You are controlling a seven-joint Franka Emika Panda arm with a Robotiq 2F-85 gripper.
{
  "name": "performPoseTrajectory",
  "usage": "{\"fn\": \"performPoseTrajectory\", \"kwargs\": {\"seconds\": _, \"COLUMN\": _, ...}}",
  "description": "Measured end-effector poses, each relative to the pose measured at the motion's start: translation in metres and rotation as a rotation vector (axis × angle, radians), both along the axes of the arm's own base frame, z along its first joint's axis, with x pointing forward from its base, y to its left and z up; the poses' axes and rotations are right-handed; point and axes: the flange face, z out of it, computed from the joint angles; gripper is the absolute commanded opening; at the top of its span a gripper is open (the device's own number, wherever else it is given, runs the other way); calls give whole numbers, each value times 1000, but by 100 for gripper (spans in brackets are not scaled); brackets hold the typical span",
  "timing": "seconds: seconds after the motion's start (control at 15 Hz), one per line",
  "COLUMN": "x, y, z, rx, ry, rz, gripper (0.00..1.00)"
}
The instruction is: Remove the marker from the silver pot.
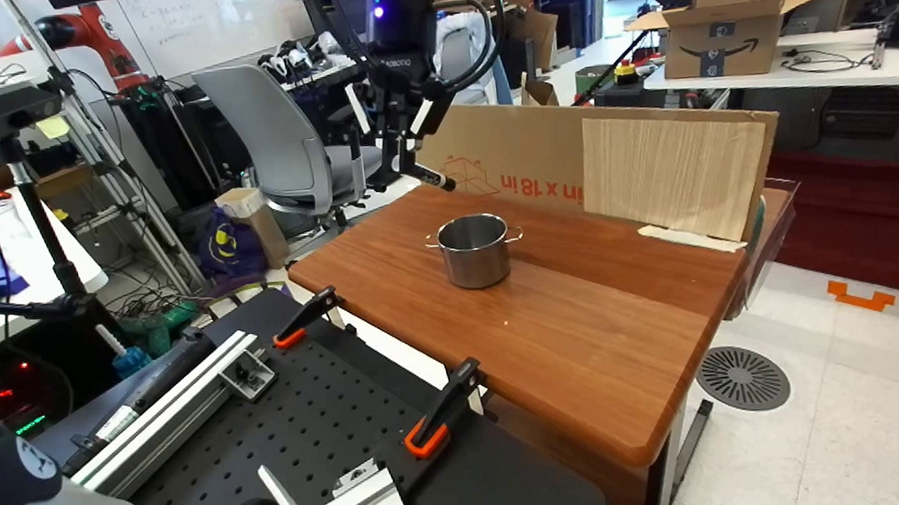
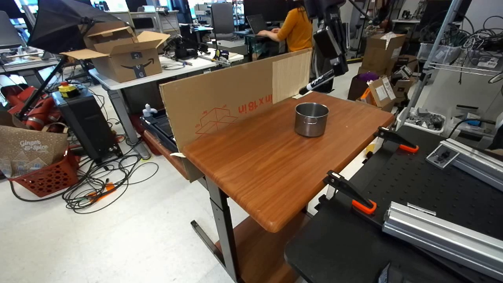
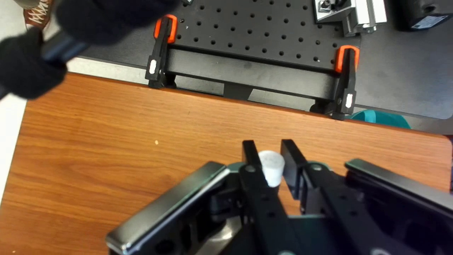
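The gripper (image 3: 270, 152) is clamped on the marker (image 2: 317, 81), a finger to each side, and holds it in the air, higher than the pot (image 1: 476, 262) and clear of its rim in both exterior views. Whether it hangs straight over the pot I can't tell. It slants, black end lowest and aimed toward the cardboard (image 2: 235, 82). Only the wrist view gives me its round white end, tucked between the fingers; an exterior view gives me the dark marks along its barrel. An exterior view also takes in someone in mustard (image 2: 297, 29), hands at a laptop (image 2: 256, 23), while the wrist view catches a brown shoe (image 3: 37, 14) and something teal (image 3: 389, 119) just past the edge of the table (image 3: 106, 159).

The pot stands upright near the table's middle, wood stretching away on every side, a broad run of it to either short end. Along a long edge the cardboard rises like a wall. Opposite, two clamps (image 3: 161, 49) lie with orange ends on the black pegboard (image 3: 240, 32) and dark ends at the wood. In an exterior view, pale floor (image 2: 137, 220) spreads past a short end.
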Motion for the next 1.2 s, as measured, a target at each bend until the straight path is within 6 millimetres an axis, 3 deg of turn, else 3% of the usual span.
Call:
{"fn": "performPoseTrajectory", "kwargs": {"seconds": 0.27, "x": -8, "y": 40, "z": -11, "rx": 2, "ry": 17, "rz": 71, "gripper": 5}}
{"fn": "performPoseTrajectory", "kwargs": {"seconds": 0.6, "x": -2, "y": 83, "z": -34, "rx": 6, "ry": -1, "rz": 122, "gripper": 5}}
{"fn": "performPoseTrajectory", "kwargs": {"seconds": 1.2, "x": 42, "y": 104, "z": -82, "rx": 21, "ry": -45, "rz": 91, "gripper": 5}}
